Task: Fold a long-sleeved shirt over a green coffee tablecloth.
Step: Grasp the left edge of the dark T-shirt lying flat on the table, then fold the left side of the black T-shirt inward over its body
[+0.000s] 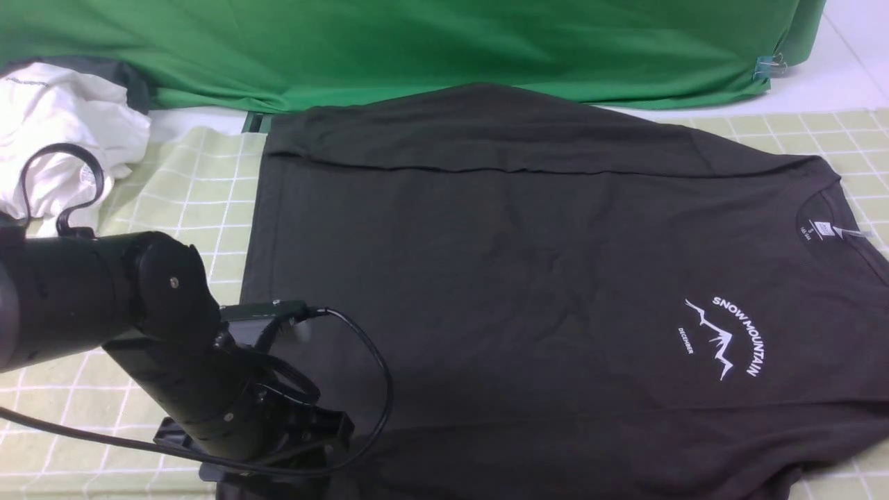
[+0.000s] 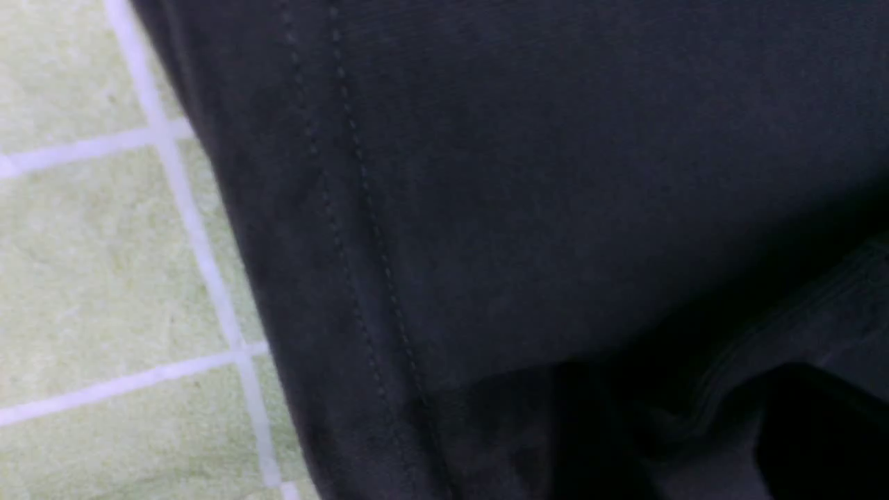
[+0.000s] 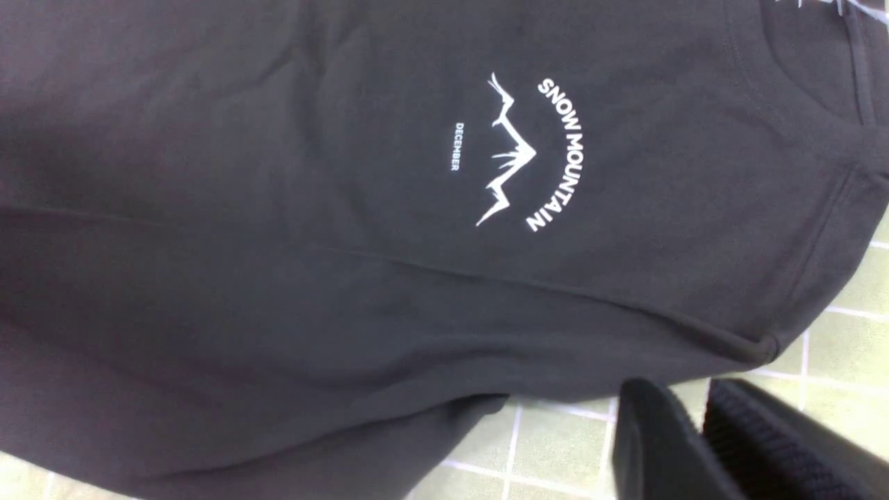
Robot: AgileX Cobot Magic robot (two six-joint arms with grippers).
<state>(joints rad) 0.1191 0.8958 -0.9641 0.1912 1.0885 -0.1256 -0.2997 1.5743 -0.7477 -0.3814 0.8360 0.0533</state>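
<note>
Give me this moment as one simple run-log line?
shirt: sleeves folded in | left gripper: open, at cuff | right gripper: beside shirt, empty

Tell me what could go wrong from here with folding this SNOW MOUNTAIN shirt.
The left gripper is right down at the sleeve fabric near the shirt's hem, so it might drag the hem askew.

The right gripper hangs over the checked tablecloth beside the shirt's edge; closing low there might pinch the cloth.
</note>
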